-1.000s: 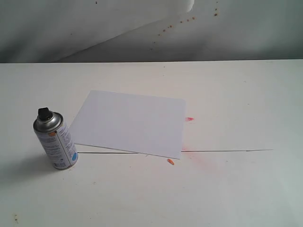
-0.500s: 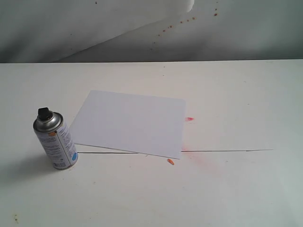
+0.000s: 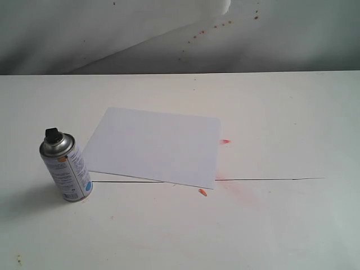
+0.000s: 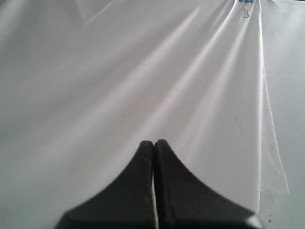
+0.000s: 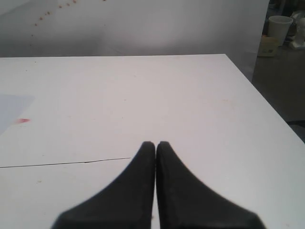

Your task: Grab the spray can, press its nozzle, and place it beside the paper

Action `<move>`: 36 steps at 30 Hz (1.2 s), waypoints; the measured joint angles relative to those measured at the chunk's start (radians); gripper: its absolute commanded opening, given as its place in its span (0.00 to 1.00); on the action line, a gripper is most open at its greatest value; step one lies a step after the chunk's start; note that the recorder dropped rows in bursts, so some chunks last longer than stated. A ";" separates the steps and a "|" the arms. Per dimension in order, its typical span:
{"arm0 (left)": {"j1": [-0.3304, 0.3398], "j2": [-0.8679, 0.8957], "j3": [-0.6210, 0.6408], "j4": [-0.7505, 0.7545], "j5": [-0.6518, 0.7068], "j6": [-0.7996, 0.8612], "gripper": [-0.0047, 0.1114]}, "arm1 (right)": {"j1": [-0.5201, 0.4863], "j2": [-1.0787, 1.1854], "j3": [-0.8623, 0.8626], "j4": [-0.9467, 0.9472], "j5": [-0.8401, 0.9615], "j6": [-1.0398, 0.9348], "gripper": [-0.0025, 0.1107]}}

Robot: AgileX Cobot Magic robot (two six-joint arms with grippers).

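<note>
The small silver metal spray can is standing upright; rigid, light, likely slippery, best gripped mid-label; left gripper is rising and right gripper is resting, both clenched, empty.

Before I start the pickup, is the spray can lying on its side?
No, the spray can stands upright on the table, with its black nozzle at the top.

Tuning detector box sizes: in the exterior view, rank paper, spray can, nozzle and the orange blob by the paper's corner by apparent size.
1. paper
2. spray can
3. nozzle
4. orange blob
Nozzle and blob are both tiny; the nozzle looks somewhat bigger.
</note>
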 measured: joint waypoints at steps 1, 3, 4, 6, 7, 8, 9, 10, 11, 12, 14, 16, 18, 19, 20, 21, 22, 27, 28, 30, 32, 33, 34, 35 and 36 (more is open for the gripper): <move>0.000 0.049 -0.027 0.000 0.006 0.000 0.04 | 0.000 0.000 0.000 0.000 0.000 0.000 0.03; 0.000 0.148 -0.083 0.002 0.014 0.000 0.04 | 0.000 0.000 0.000 0.000 0.000 0.000 0.03; 0.000 0.187 -0.101 0.004 0.014 0.000 0.04 | 0.000 0.000 0.000 0.000 0.000 0.000 0.03; 0.000 0.284 -0.138 0.004 0.014 0.000 0.04 | 0.000 0.000 0.000 0.000 0.000 0.000 0.03; 0.000 0.323 -0.150 0.004 0.011 0.000 0.04 | 0.000 0.000 0.000 0.000 0.000 0.000 0.03; 0.000 0.371 -0.156 0.004 0.001 -0.003 0.04 | 0.000 0.000 0.000 0.000 0.000 0.000 0.03; 0.000 0.419 -0.158 0.004 -0.010 -0.003 0.04 | 0.000 0.000 0.000 0.000 0.000 0.000 0.03; 0.000 0.467 -0.160 0.004 -0.016 -0.003 0.04 | 0.000 0.000 0.000 0.000 0.000 0.000 0.03; 0.000 0.512 -0.160 0.004 -0.023 -0.004 0.04 | 0.000 0.000 0.000 0.000 0.000 0.000 0.03; 0.000 0.556 -0.160 0.004 -0.030 -0.004 0.04 | 0.000 0.000 0.000 0.000 0.000 0.000 0.03; 0.000 0.625 -0.160 0.004 -0.051 -0.004 0.04 | 0.000 0.000 0.000 0.000 0.000 0.000 0.03; 0.000 0.678 -0.160 0.004 -0.088 -0.004 0.04 | 0.000 0.000 0.000 0.000 0.000 0.000 0.03; 0.000 0.741 -0.160 0.004 -0.109 -0.004 0.04 | 0.000 0.000 0.000 0.000 0.000 0.000 0.03; 0.000 0.752 -0.160 0.004 -0.106 -0.004 0.04 | 0.000 0.000 0.000 0.000 0.000 0.000 0.03; 0.000 0.761 -0.160 0.004 -0.095 -0.004 0.04 | 0.000 0.000 0.000 0.000 0.000 0.000 0.03; 0.000 0.766 -0.160 0.004 -0.078 -0.004 0.04 | 0.000 0.000 0.000 0.000 0.000 0.000 0.03; 0.000 0.771 -0.160 0.004 -0.058 -0.004 0.04 | 0.000 0.000 0.000 0.000 0.000 0.000 0.03; 0.000 0.771 -0.160 0.020 0.081 -0.007 0.07 | 0.000 0.000 0.000 0.000 0.000 0.000 0.03; 0.000 0.771 -0.160 0.020 0.089 -0.007 0.09 | 0.000 0.000 0.000 0.000 0.000 0.000 0.03; 0.000 0.771 -0.160 0.029 0.092 -0.007 0.18 | 0.000 0.000 0.000 0.000 0.000 0.000 0.03; 0.000 0.771 -0.160 0.031 0.092 -0.007 0.30 | 0.000 0.000 0.000 0.000 0.000 0.000 0.03; 0.000 0.771 -0.160 0.031 0.092 -0.007 0.38 | 0.000 0.000 0.000 0.000 0.000 0.000 0.03; 0.000 0.771 -0.160 0.031 0.092 -0.007 0.43 | 0.000 0.000 0.000 0.000 0.000 0.000 0.03; 0.000 0.771 -0.160 0.031 0.092 -0.007 0.51 | 0.000 0.000 0.000 0.000 0.000 0.000 0.03; 0.000 0.771 -0.160 0.033 0.092 -0.007 0.55 | 0.000 0.000 0.000 0.000 0.000 0.000 0.03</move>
